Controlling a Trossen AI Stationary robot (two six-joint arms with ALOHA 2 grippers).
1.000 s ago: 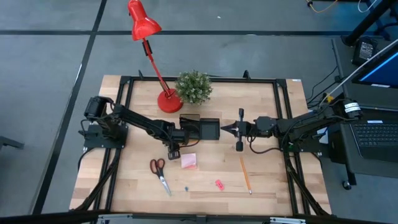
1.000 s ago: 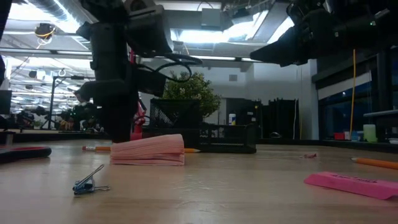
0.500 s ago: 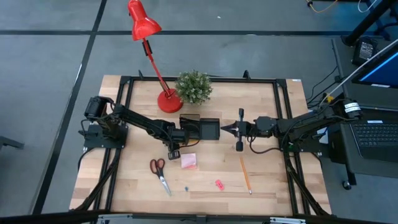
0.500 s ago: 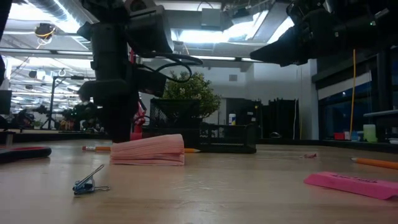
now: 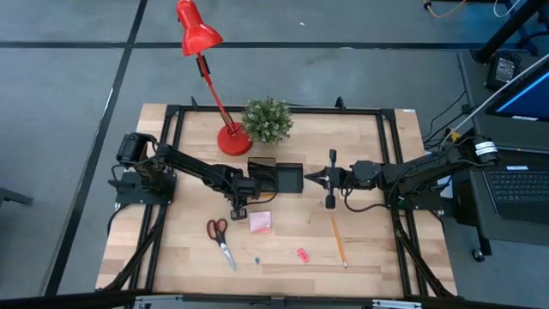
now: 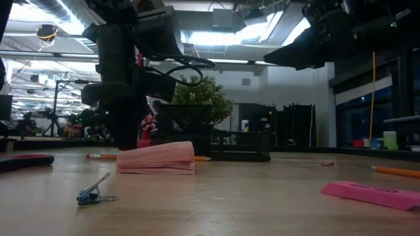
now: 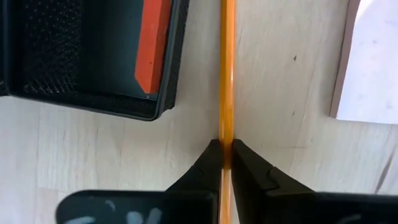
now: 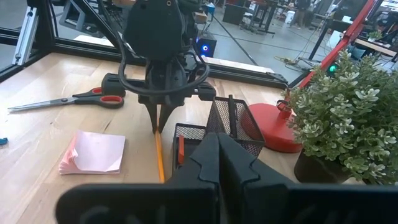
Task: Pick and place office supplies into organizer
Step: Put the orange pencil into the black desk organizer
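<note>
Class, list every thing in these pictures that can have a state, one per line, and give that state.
left gripper: shut on the orange pencil, down at the table beside the organizer
orange pencil: lying flat, pinched between the fingers
right gripper: shut, empty, hovering by the organizer
organizer: upright, holding a red-orange piece
sticky-note pad: flat on the table, loose
scissors: closed, lying flat
second pencil: lying loose
desk lamp: upright

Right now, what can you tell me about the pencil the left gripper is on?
The pencil is thin, orange and straight, and lies flat on the pale wooden table. It runs alongside the black mesh organizer, with the pink sticky-note pad on its other side. The left gripper is shut on it, fingertips pinching it from both sides. Its ends fall outside the left wrist view.
</note>
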